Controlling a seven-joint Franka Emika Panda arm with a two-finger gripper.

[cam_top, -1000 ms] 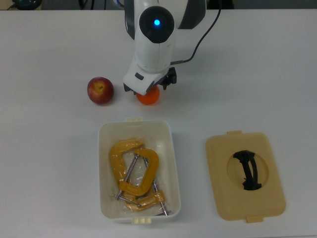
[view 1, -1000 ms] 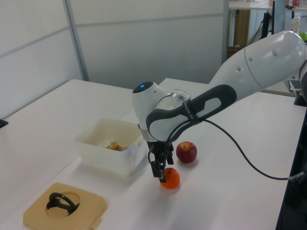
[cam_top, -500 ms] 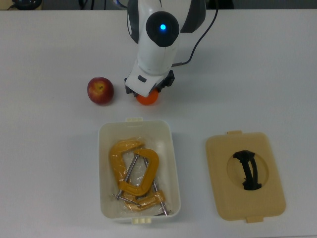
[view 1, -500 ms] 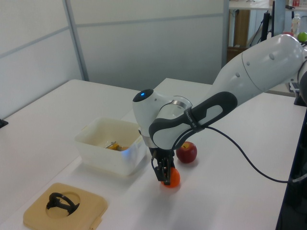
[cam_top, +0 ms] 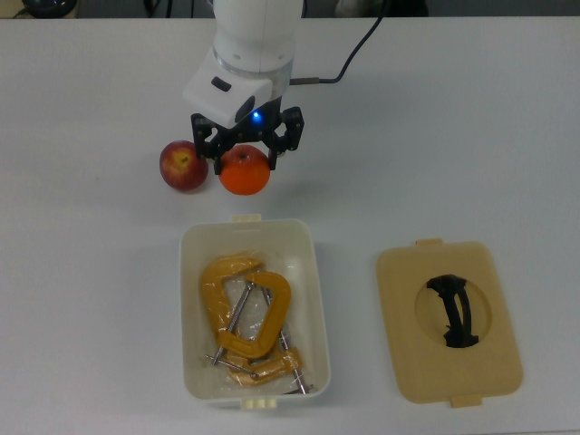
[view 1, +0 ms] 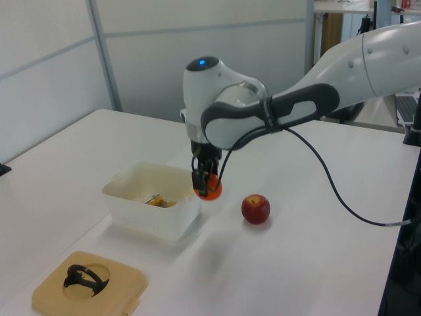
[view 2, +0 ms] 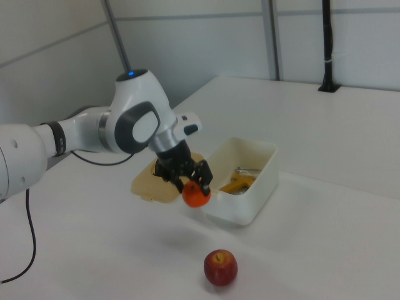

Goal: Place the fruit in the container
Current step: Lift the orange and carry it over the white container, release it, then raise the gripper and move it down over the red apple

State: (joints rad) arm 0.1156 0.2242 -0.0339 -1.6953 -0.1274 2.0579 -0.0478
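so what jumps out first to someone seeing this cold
The claw holding the orange clear above the table, just short of the white container. Next, the yellow-orange clamps already lying in that container, and the red apple alone on the table at the orange's left in the top view.

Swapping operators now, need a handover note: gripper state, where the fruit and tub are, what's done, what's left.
Gripper: shut on the round orange citrus, held in the air just short of the tub's near rim in the left view.
Red apple: on the white table, beside the citrus on the top view's left, untouched.
White rectangular plastic tub: open, holding yellow-orange metal C-clamps; no fruit inside.
Flat tan lid with black handle: on the table, on the top view's right of the tub.
Done: citrus picked.
Left: place the citrus in the tub, then the apple.
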